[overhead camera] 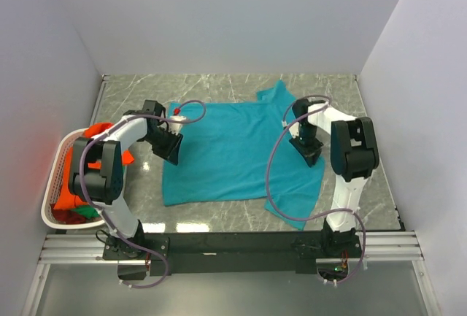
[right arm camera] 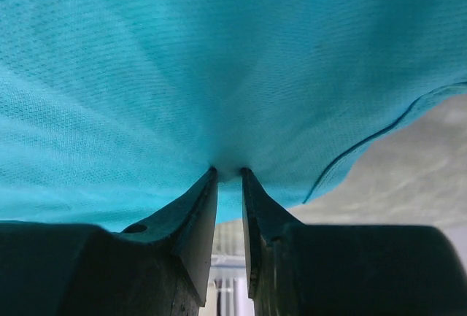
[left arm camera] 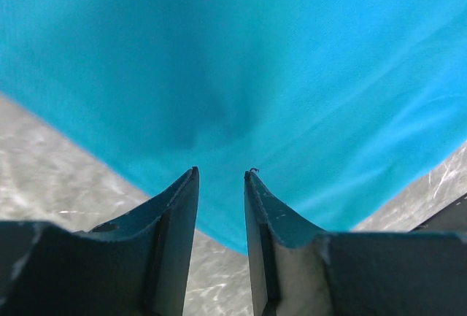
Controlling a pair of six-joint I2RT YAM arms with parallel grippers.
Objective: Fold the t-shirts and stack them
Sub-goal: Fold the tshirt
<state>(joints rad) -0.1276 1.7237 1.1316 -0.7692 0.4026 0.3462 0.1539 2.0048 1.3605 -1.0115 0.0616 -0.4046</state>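
Item 1, teal t-shirt (overhead camera: 233, 148): I see it spread mostly flat on the grey marble table (overhead camera: 219, 86), about mid-table. One sleeve points to the far right and the right side hangs towards the near edge.

Item 2, left gripper (left arm camera: 220, 174): it sits at the shirt's left edge. On my left wrist view its fingers (left arm camera: 182, 206) stand a little apart, with the teal cloth lying beyond the tips and nothing pinched between them. I count it as released.

Item 3, right gripper (right arm camera: 228, 170): it is over the shirt's right side. On the right wrist view the cloth gathers into a pucker right at the fingertips, but the fingers stand a little apart, not grasping the teal shirt. A hem line runs off to the right.

Item 4, white laundry basket (overhead camera: 48, 203): it stands at the table's left edge, beside the left arm. It holds an orange t-shirt (overhead camera: 69, 185) and, nearer me, a green t-shirt (overhead camera: 82, 214), both crumpled.
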